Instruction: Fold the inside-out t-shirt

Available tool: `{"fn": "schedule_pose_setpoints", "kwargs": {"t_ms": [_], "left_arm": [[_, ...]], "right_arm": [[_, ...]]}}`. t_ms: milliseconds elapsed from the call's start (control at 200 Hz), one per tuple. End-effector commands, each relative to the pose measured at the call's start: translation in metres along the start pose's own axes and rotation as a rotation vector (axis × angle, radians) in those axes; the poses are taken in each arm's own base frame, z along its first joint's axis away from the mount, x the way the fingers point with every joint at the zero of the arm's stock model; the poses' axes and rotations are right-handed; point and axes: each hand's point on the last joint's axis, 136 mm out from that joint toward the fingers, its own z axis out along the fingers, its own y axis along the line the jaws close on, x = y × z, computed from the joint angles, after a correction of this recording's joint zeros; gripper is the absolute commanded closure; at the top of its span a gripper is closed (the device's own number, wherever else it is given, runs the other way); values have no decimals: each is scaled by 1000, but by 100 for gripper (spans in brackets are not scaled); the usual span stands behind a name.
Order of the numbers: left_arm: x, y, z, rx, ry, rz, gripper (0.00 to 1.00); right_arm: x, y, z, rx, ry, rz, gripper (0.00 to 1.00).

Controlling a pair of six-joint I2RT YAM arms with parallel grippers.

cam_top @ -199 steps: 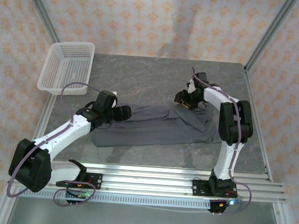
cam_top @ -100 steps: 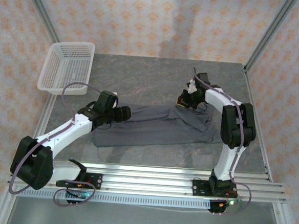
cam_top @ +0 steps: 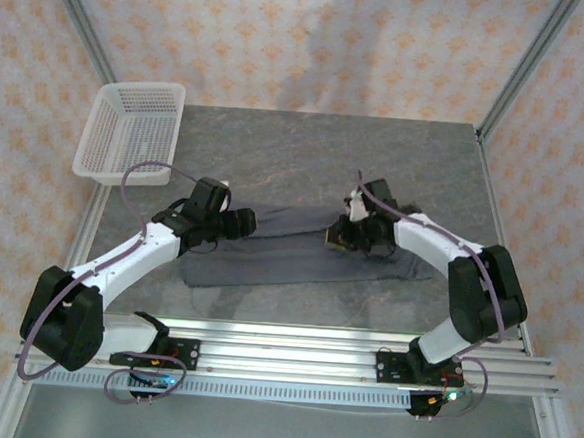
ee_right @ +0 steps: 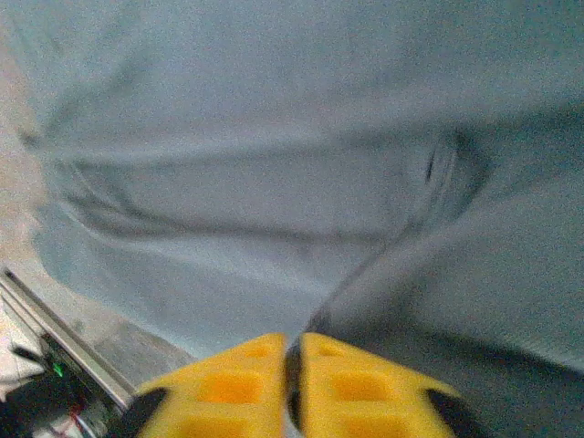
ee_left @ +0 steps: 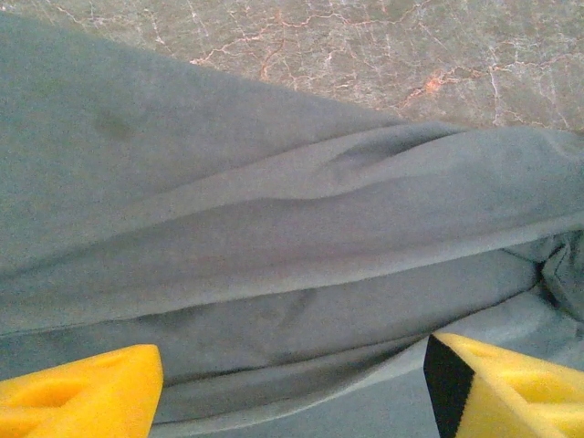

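The left gripper point(cam_top: 240, 220) hovers over the left end of the inside-out t-shirt point(cam_top: 279, 256), its yellow pads point(ee_left: 82, 392) spread wide with cloth beneath, just where it was a second ago; the shirt lies stretched across the middle of the table point(cam_top: 307, 150); the right gripper point(cam_top: 338, 239) pinches a ridge of cloth between nearly closed pads, having swung nearer and leftward.

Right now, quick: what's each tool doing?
Left tool: open above the t-shirt, holding nothing.
Right tool: shut, pinching a fold of the t-shirt.
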Motion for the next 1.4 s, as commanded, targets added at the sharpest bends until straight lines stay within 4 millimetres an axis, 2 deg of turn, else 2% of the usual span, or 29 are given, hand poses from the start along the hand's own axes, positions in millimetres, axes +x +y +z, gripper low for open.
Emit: {"fn": "schedule_pose_setpoints", "kwargs": {"t_ms": [0, 95, 115, 155, 215, 245, 275, 360, 410, 525, 636, 721, 776, 886, 936, 1076, 1196, 1336, 1396], "left_arm": [[5, -6, 1, 29, 6, 5, 24], [15, -12, 6, 62, 41, -31, 31], [18, -14, 8, 72, 52, -29, 35], [24, -20, 10, 89, 71, -25, 44], [33, -28, 14, 95, 93, -9, 65], [37, -30, 16, 89, 101, -8, 85], [42, -30, 18, 72, 109, -17, 100], [50, -25, 29, 25, 121, -79, 100], [50, -18, 36, -15, 112, -126, 100], [39, 2, 48, -157, 56, -177, 100], [28, 14, 67, -244, 29, -219, 100], [20, 21, 90, -305, 5, -239, 100], [13, 24, 106, -330, 2, -245, 100], [-9, 7, 137, -282, 9, -273, 100], [-15, 10, 157, -299, 8, -277, 100], [-57, 2, 205, -282, 5, -270, 100], [-103, -12, 240, -248, -30, -218, 100], [-149, -24, 264, -208, -75, -201, 100], [-169, -38, 270, -124, -91, -215, 100]], "right_arm": [[-7, 1, -15, 20, -67, 10, 71], [-32, 8, -50, 30, -207, 1, 60], [-38, 7, -57, 39, -243, 15, 56], [-53, -2, -72, 64, -320, 63, 56], [-73, -26, -91, 132, -423, 170, 57], [-80, -45, -99, 186, -468, 229, 60], [-85, -64, -106, 235, -506, 290, 64], [-92, -109, -115, 334, -542, 412, 86], [-95, -127, -113, 377, -532, 440, 93], [-99, -153, -98, 463, -465, 451, 98], [-92, -164, -69, 447, -364, 472, 100], [-87, -170, -58, 439, -348, 495, 100], [-85, -172, -55, 438, -343, 510, 100], [-78, -173, -51, 427, -335, 550, 100], [-74, -174, -50, 420, -336, 572, 100], [-53, -176, -41, 401, -325, 659, 100], [-28, -152, -24, 320, -310, 661, 100], [16, -99, 9, 273, -260, 566, 100], [35, -73, 26, 244, -226, 506, 100]]}}
